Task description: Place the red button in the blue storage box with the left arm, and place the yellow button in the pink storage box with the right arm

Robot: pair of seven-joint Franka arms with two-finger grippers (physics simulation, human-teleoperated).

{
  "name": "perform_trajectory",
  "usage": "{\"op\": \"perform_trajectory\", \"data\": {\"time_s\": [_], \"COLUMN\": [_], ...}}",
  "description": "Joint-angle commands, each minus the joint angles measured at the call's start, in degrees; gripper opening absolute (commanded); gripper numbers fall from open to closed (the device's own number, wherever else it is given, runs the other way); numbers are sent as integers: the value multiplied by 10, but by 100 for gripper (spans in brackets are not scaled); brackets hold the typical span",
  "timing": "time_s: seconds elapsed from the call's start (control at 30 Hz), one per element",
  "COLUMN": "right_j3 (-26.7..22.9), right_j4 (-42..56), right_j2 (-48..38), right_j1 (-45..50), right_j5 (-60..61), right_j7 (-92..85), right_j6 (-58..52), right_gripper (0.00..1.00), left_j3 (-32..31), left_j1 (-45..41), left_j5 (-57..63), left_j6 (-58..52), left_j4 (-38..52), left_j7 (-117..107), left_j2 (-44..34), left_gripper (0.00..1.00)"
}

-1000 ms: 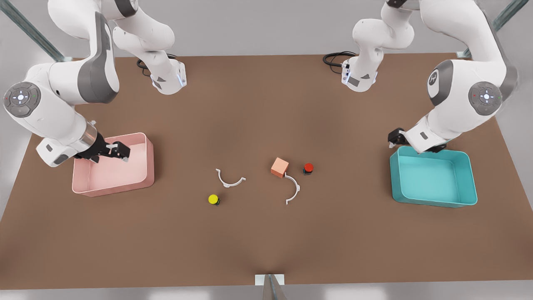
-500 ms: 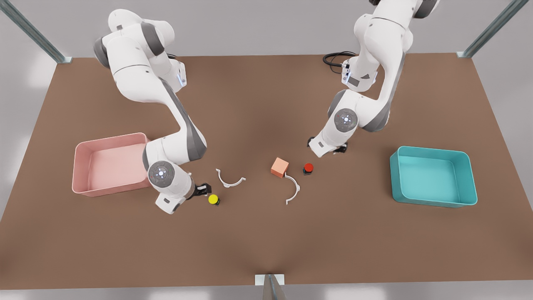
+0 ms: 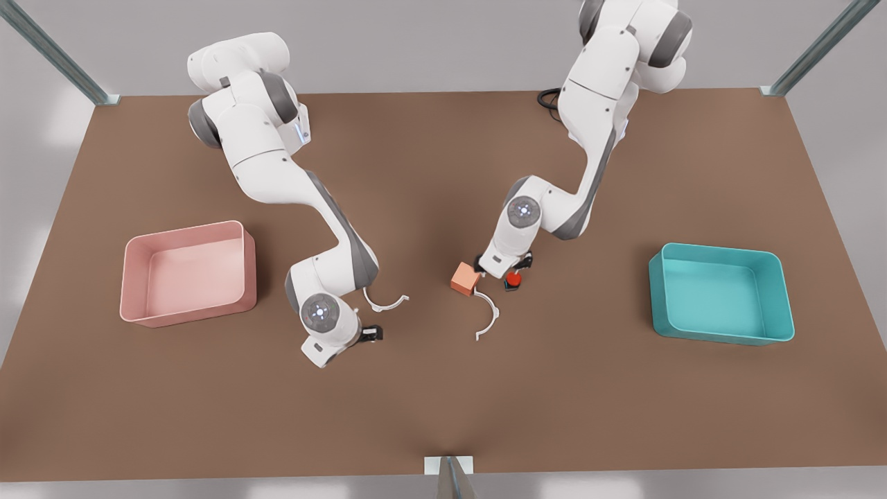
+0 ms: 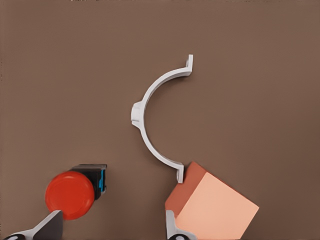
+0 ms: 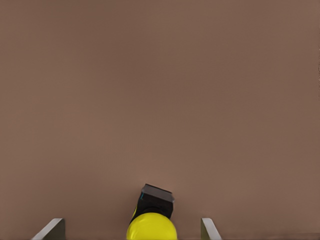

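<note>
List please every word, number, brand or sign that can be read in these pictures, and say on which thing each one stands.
None: no readable text shows in any view.
The red button, yellow button, orange cube, pink storage box and blue storage box are plain.
The round marks on the arm joints are lights or dots, not letters.

The cube [image 3: 465, 278] sits between both boxes, beside the red button [image 3: 513, 279].
</note>
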Motion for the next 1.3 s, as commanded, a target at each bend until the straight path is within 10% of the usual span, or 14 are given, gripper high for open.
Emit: {"op": "perform_trajectory", "data": {"time_s": [0.0,0.47,0.73,1.27], "right_j3": [0,7,7,4], "right_j4": [-8,-108,-111,-105], "right_j2": [-1,-10,-9,-37], "right_j1": [-1,-3,-5,-18], "right_j5": [1,1,-1,0], "right_j7": [163,271,264,216], "right_j6": [3,64,108,105], "right_gripper": [100,99,60,46], "left_j3": [1,23,22,20], "left_j1": [2,3,8,7], "left_j5": [1,2,0,0], "left_j6": [16,-29,-22,-18], "left_j4": [-4,-25,0,3], "left_j7": [-184,-188,-189,-189], "left_j2": [-5,-11,30,37], "left_gripper": [100,100,99,52]}}
